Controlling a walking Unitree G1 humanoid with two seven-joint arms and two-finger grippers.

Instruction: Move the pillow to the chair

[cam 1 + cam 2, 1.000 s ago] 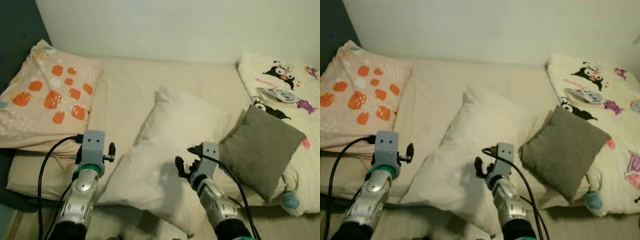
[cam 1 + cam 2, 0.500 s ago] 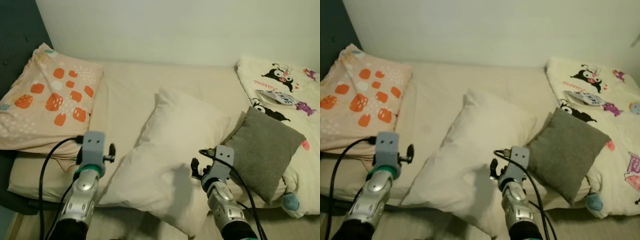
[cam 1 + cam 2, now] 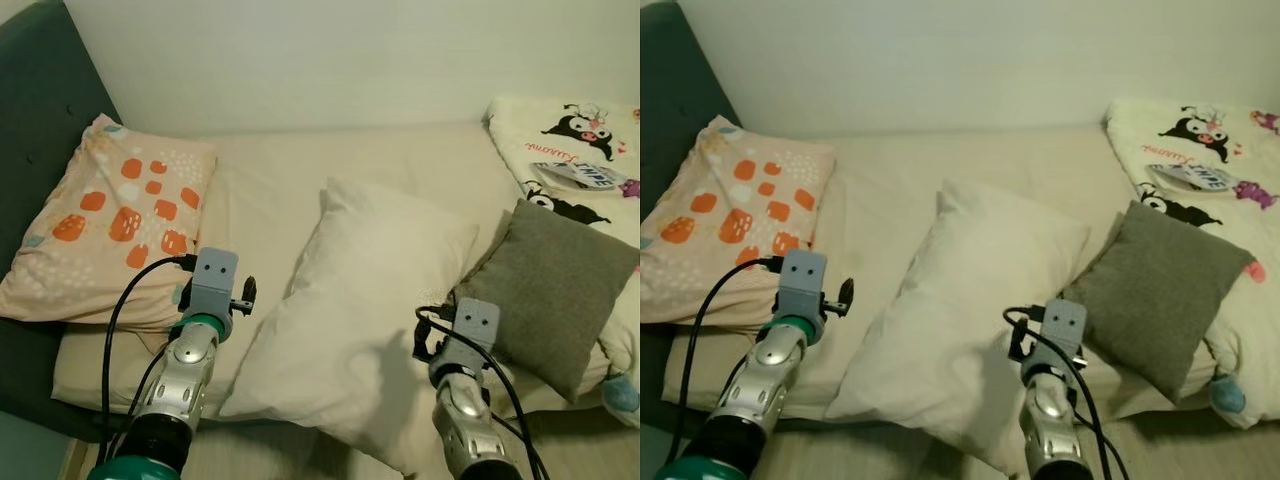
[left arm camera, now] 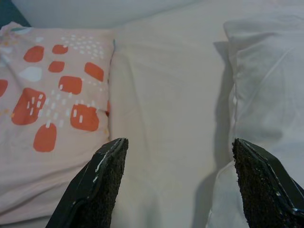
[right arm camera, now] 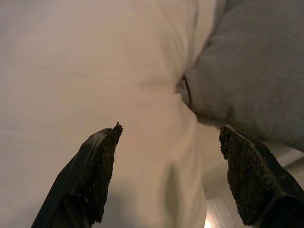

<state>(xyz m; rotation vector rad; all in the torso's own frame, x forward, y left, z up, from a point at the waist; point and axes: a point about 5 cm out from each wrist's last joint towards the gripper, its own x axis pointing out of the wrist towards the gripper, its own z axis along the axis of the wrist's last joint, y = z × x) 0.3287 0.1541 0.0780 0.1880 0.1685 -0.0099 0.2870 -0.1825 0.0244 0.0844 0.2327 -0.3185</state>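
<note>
the white pillow (image 3: 365, 290) lies on the bed (image 3: 270, 180), long axis slanting from my near left to the far right. my left gripper (image 4: 178, 183) and right gripper (image 5: 166, 178) are both spread. a grey cushion (image 3: 555, 285) touches the pillow's right edge; a pale wall (image 3: 330, 60) stands behind.

Setting: bedroom in a home.
Bed (image 3: 270, 190): cream sheet over a mattress, spanning the frame from left to right; front edge runs along the bottom.
Headboard (image 3: 45, 110): dark teal, padded, upper left of the frame.
Wall (image 3: 330, 55): plain, pale, across the top, directly behind the bed.
Patterned pillow (image 3: 110, 235): pink case with orange blotches, left side, leaning on the headboard.
White pillow (image 3: 365, 300): large, plain, centre of the frame.
Grey cushion (image 3: 555, 285): square, right of centre, touching the white pillow.
Cartoon blanket (image 3: 575, 140): cream with black-and-pink characters, upper right corner.
Floor (image 3: 250, 455): light strip, bottom edge, below the mattress.
</note>
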